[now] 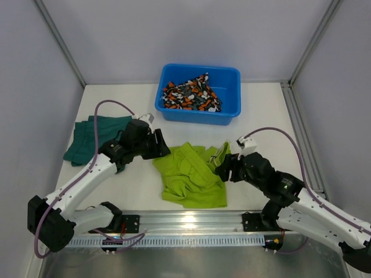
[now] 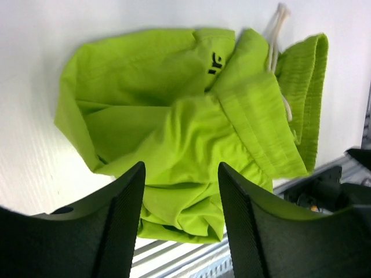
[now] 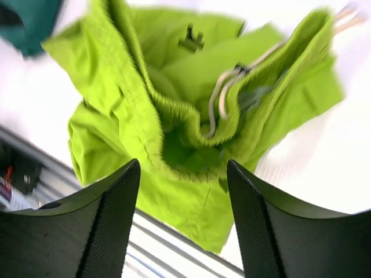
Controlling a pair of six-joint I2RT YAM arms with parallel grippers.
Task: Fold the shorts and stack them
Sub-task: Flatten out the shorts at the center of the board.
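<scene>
Top external: teal shorts (image 1: 93, 136) lie at the left of the table (image 1: 264, 116), seemingly folded. Lime shorts (image 1: 191, 174) sit rumpled at centre between left hand (image 1: 159, 145) and right hand (image 1: 223, 169), both spread and empty. Camouflage shorts (image 1: 191, 95) are heaped in the blue tub (image 1: 229, 75). Roughly one of three done, nothing stacked.

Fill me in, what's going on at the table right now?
Both arms are working on the lime shorts, which lie bunched and unfolded near the front of the table. The left tool and right tool hang open on either side of them, gripping nothing. The teal shorts lie at the left, and the camouflage shorts sit in the blue tub at the back.
</scene>
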